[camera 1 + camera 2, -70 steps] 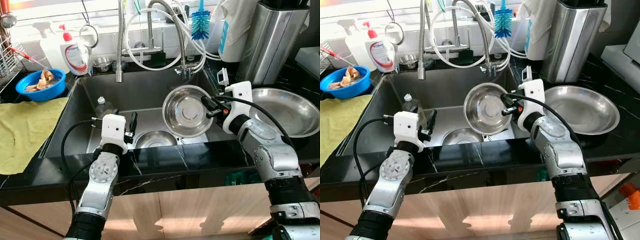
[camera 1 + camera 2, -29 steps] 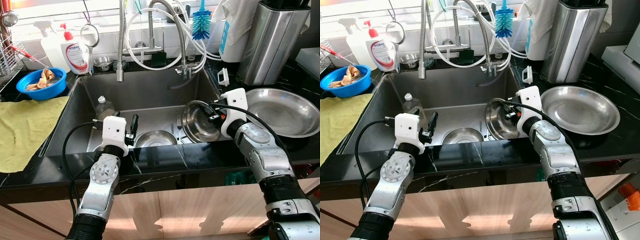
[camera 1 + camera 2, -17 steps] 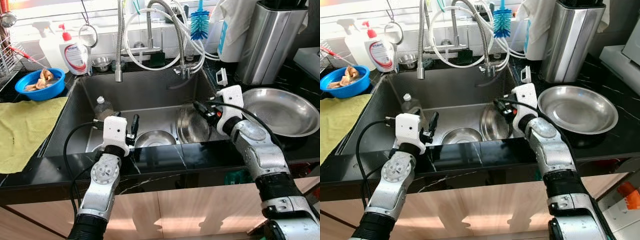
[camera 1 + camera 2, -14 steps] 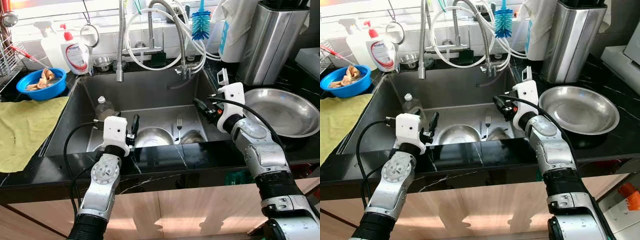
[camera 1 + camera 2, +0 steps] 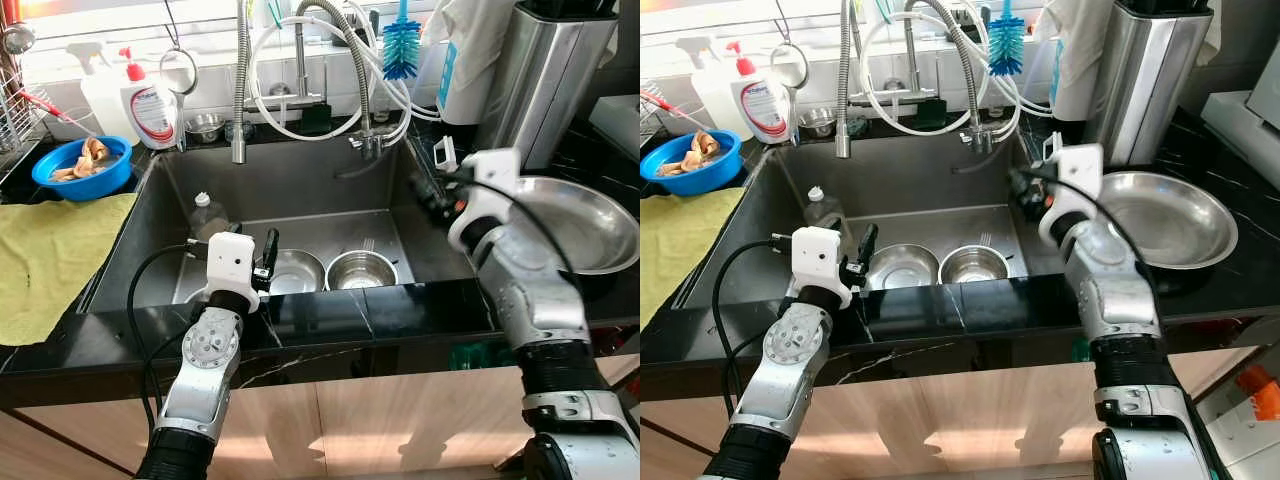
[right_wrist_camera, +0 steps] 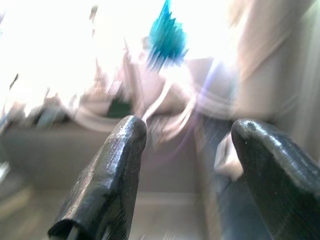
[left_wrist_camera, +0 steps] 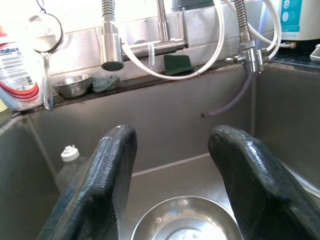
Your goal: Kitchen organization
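Two steel bowls lie upright side by side on the sink floor, one (image 5: pixel 295 270) just beyond my left gripper and the other (image 5: pixel 362 268) to its right. A fork (image 5: pixel 368 243) lies behind the right bowl. My left gripper (image 5: pixel 267 250) hangs open over the sink's front edge; in its wrist view the left bowl (image 7: pixel 185 227) sits below the spread fingers (image 7: pixel 117 150). My right gripper (image 5: pixel 428 192) is raised at the sink's right rim, open with nothing between its fingers (image 6: pixel 125 145); that wrist view is blurred.
A wide steel pan (image 5: pixel 580 222) rests on the right counter beside a steel canister (image 5: pixel 545 75). A plastic bottle (image 5: pixel 207 213) stands in the sink's left corner. The spray faucet (image 5: pixel 240 90) hangs over the sink. A blue bowl (image 5: pixel 80 165), yellow cloth (image 5: pixel 45 255) and soap bottle (image 5: pixel 152 100) sit at left.
My right gripper let go of the steel bowl, which dropped and settled upright beside the other bowl. The gripper then rose to the sink's right rim. The left arm stayed put.
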